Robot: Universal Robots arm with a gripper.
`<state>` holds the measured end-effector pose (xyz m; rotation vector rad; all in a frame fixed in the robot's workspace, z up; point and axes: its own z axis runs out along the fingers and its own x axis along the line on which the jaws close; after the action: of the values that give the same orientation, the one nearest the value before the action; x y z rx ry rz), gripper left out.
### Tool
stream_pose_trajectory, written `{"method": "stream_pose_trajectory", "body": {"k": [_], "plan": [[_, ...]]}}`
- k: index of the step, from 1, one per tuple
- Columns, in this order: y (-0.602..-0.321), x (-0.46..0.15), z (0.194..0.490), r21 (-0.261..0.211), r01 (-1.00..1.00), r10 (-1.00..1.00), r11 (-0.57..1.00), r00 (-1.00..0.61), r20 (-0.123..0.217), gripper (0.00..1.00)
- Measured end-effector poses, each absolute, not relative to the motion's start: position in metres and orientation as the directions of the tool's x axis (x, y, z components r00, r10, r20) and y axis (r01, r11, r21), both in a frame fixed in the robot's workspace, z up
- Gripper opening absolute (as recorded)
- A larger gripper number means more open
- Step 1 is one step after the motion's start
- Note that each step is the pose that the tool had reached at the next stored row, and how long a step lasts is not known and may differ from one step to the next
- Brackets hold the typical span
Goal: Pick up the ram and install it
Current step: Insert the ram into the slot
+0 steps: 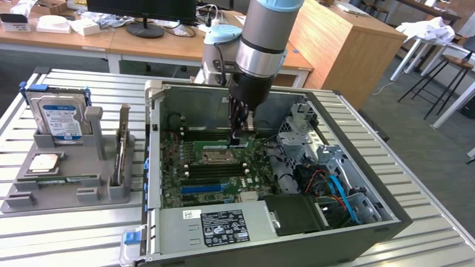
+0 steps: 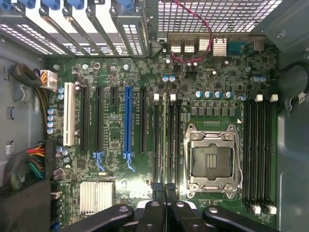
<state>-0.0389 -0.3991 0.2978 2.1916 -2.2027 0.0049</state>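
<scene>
Behind, a monitor [image 1: 141, 11] stands in a lab room; nearer, a slatted desk [image 1: 67, 233] carries an open case [image 1: 386, 219]. Inside it the fingers [image 2: 157, 203] are closed flat on the ram [image 2: 164, 145], seen edge-on along the slots [image 2: 173, 145] beside the socket [image 2: 212, 154]. Whether it is seated I cannot tell. It should be light and stiff but fragile. It is best pinched mid-length on its faces near the top edge, clear of the contacts.

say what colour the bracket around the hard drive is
The hard drive bracket is blue, best seen in the exterior view.
</scene>
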Motion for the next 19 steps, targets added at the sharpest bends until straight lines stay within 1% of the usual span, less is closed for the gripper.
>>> {"method": "stream_pose_trajectory", "body": {"k": [19], "plan": [[-0.399,-0.039,0.279,0.022,-1.0,-1.0,0.007,-0.007,0.027,0.11]]}}
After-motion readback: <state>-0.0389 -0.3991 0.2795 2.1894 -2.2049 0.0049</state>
